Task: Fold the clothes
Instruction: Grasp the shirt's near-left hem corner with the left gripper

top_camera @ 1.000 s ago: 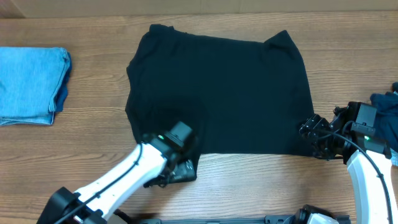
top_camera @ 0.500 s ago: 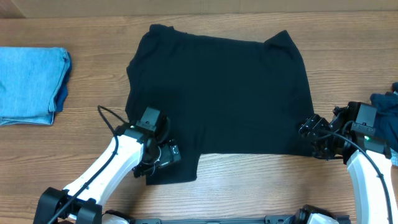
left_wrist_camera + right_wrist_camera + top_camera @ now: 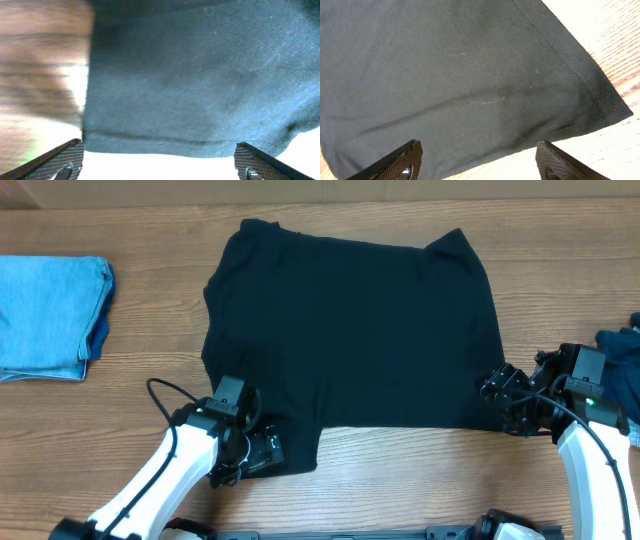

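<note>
Black T-shirt (image 3: 350,330) spread flat mid-table (image 3: 150,240), a tool at each near corner.
The fabric is plain, matte and mostly smooth, with faint creases, a stitched hem, and a flap jutting from its near left corner. The left tool (image 3: 160,162) gapes wide over that flap, gripping nothing. The right tool (image 3: 480,160) stands open over the right corner, also empty.

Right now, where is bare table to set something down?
Bare wood between the folded light blue denim and the plain black T-shirt, and between that shirt and the dark navy garment. Near edge: crowded by left arm, right arm.
</note>
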Robot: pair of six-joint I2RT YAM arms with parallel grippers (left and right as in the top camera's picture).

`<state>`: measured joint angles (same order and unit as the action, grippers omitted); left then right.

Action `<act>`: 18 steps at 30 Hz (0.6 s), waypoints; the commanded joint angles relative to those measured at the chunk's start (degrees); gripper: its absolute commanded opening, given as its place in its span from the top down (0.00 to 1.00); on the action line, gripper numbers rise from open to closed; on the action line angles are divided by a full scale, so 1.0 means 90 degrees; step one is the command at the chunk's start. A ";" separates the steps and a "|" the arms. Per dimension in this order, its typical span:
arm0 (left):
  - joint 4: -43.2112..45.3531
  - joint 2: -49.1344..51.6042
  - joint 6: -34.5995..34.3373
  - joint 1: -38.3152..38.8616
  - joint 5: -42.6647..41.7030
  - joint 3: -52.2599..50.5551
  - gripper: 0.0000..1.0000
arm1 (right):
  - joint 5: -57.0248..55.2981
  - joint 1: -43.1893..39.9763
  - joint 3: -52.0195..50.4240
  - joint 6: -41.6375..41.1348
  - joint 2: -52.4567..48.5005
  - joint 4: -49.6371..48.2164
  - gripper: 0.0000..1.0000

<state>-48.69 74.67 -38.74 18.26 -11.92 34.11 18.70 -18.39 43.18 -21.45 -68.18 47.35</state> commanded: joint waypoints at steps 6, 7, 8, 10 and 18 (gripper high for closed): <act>-0.0153 -0.0408 -0.0622 -0.0063 0.0481 -0.0095 0.00 | 0.0053 -0.0029 0.0092 0.0061 0.0063 -0.0034 0.23; -0.0151 -0.0408 -0.0656 -0.0102 0.0493 -0.0107 0.00 | 0.0053 -0.0029 0.0092 0.0061 0.0063 -0.0034 0.23; -0.0143 -0.0406 -0.0685 -0.0160 0.0498 -0.0124 0.00 | 0.0053 -0.0029 0.0092 0.0061 0.0063 -0.0036 0.23; -0.0097 -0.0406 -0.0806 -0.0325 0.0486 -0.0209 0.00 | 0.0053 -0.0029 0.0092 0.0061 0.0063 -0.0034 0.23; 0.0695 -0.0406 -0.0311 -0.0850 -0.0131 -0.0651 0.00 | 0.0053 -0.0029 0.0092 0.0061 0.0063 -0.0036 0.23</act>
<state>-44.18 71.72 -43.97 11.42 -10.15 29.61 18.70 -18.39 43.18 -21.30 -68.18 47.33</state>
